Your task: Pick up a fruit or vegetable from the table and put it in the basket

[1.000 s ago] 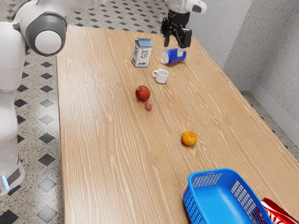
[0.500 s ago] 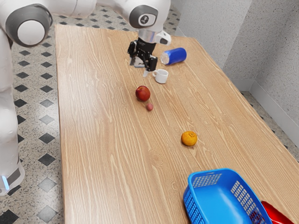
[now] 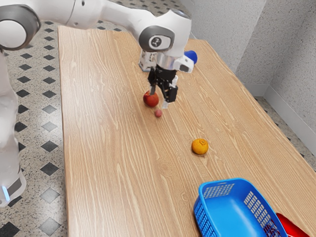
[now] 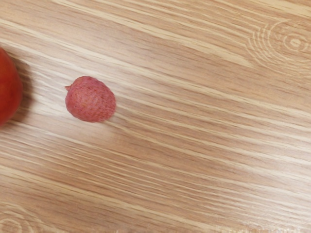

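Exterior view: your gripper hangs, fingers apart, over the wooden table; speckled wall, perhaps plaster, at two o'clock.

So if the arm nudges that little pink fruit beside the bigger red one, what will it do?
The pink fruit would probably roll, being nearly round on a flat table. Its bumpy skin should give some grip, and being small, it's likely light.

A white carton with dark markings, partly hidden, stands near a partly hidden blue can; speckled grey walls rise beyond; dark diamonds pattern the pale floor; a glossy red object is cut off at the exterior view's lower right.
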Controlling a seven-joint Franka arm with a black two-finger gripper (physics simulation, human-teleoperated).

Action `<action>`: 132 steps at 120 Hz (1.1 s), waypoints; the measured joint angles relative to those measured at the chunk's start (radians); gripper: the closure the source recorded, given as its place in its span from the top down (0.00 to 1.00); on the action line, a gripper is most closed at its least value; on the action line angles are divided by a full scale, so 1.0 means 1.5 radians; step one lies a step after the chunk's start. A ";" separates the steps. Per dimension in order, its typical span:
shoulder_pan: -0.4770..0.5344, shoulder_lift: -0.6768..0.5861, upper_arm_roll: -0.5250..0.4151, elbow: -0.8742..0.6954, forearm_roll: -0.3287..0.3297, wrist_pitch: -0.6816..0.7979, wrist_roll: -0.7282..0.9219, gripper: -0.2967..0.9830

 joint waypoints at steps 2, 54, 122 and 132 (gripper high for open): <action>0.007 -0.002 0.000 -0.001 0.000 0.001 -0.001 0.76; 0.046 -0.017 0.023 -0.001 0.003 0.004 -0.012 0.76; 0.041 -0.049 0.067 -0.054 0.025 0.017 -0.017 0.76; 0.044 -0.050 0.067 -0.056 0.031 0.020 -0.018 0.76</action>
